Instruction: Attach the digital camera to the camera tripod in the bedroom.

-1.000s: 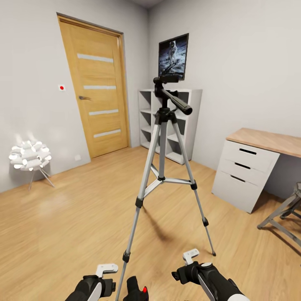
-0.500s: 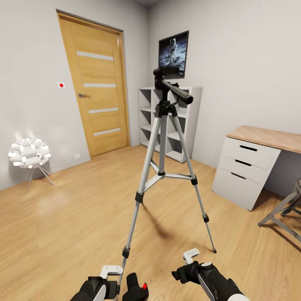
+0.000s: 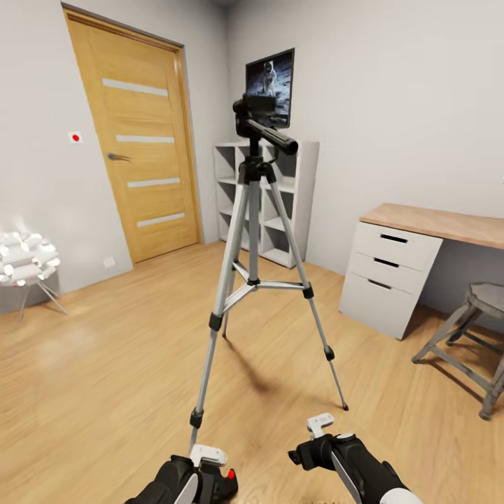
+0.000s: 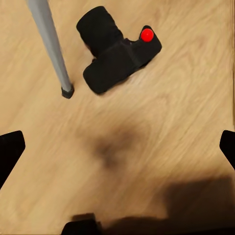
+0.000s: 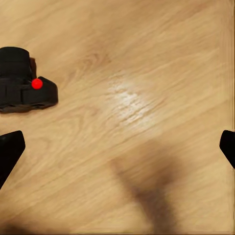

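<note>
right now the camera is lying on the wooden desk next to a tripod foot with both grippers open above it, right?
Not on the desk: the digital camera lies on the plank floor beside a foot of the camera tripod, as the left wrist view shows. Both grippers do hang open above it.

I see a wooden door (image 3: 136,147) at ten o'clock, white cube shelves (image 3: 280,203) at twelve, a grey stool (image 3: 472,336) at three.

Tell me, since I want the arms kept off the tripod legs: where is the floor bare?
Bare planks lie between the camera tripod and the desk, and between the tripod and the door. It is crowded at the near leg's foot, where the digital camera lies under the left tool.
</note>
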